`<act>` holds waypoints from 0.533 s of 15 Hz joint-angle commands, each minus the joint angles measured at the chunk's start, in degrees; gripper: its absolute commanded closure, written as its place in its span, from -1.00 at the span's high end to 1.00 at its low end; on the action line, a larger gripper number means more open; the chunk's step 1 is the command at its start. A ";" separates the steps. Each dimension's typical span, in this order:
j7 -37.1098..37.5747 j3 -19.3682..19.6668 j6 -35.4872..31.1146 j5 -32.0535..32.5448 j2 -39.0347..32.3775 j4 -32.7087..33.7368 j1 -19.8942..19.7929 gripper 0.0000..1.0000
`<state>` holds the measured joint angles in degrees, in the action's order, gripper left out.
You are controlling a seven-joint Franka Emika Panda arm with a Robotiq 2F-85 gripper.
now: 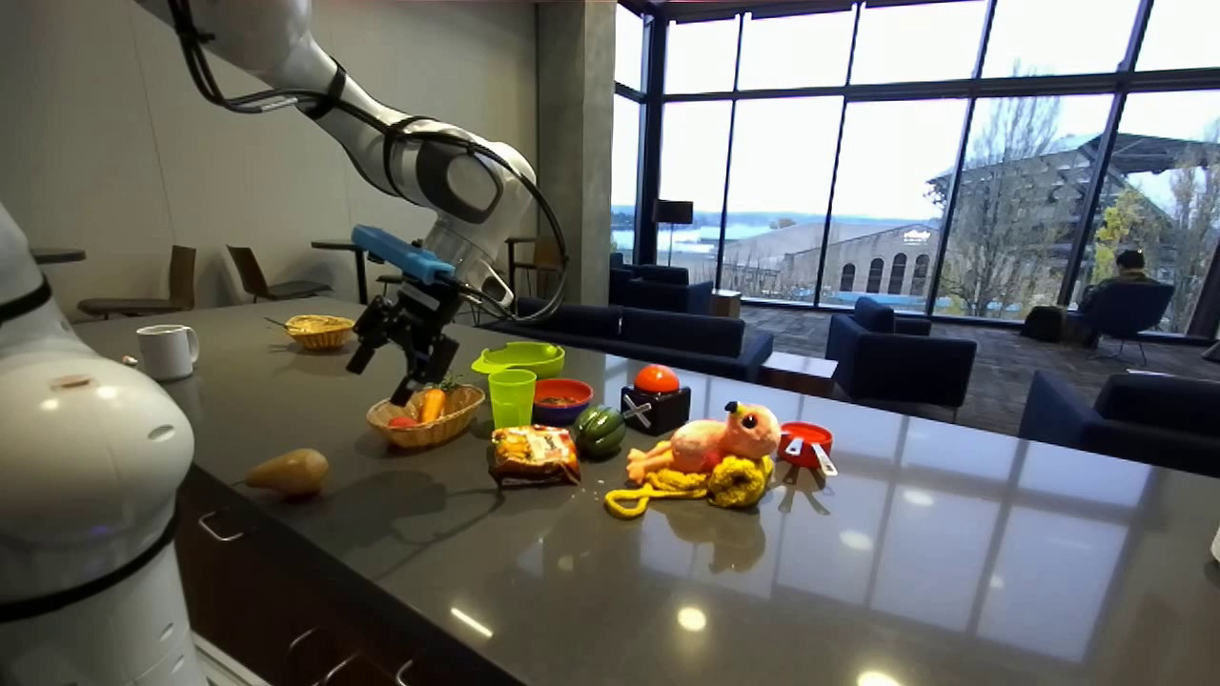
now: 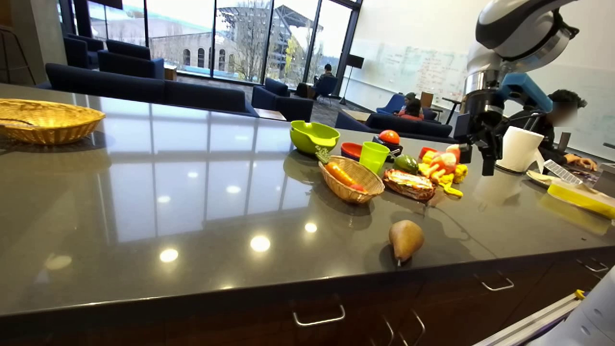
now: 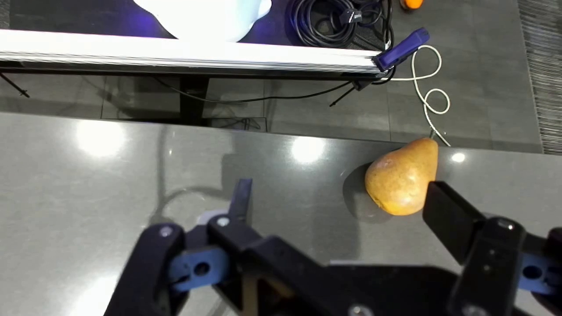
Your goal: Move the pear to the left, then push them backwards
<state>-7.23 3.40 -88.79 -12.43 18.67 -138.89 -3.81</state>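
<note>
Jaws spread wide, nothing gripped, the claw [image 3: 345,206] hovers over the glossy worktop [image 1: 543,572], its approach to the pear [image 2: 406,238] apparently the step in hand. The pear lies robot-side of the carrot basket [image 1: 434,433]; next likely comes lowering onto it, then closing. Beyond the basket, navy seating [image 1: 681,333] stands before tall windows [image 1: 789,152].

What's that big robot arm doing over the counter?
The robot arm is holding its pincer above the counter. The pincer is wide open, with nothing in it. The pear, which it's meant to move left and then push back, lies on its side near the counter's edge. A carrot sits in a basket farther from that edge.
</note>
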 commanded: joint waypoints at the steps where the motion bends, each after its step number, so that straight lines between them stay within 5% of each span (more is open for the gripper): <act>1: 0.42 0.17 -0.28 0.08 0.35 -0.27 0.46 1.00; 8: 1.23 -1.67 -5.54 -2.98 3.11 -7.31 2.47 1.00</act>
<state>-7.19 2.65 -91.31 -13.79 18.66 -141.67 -2.49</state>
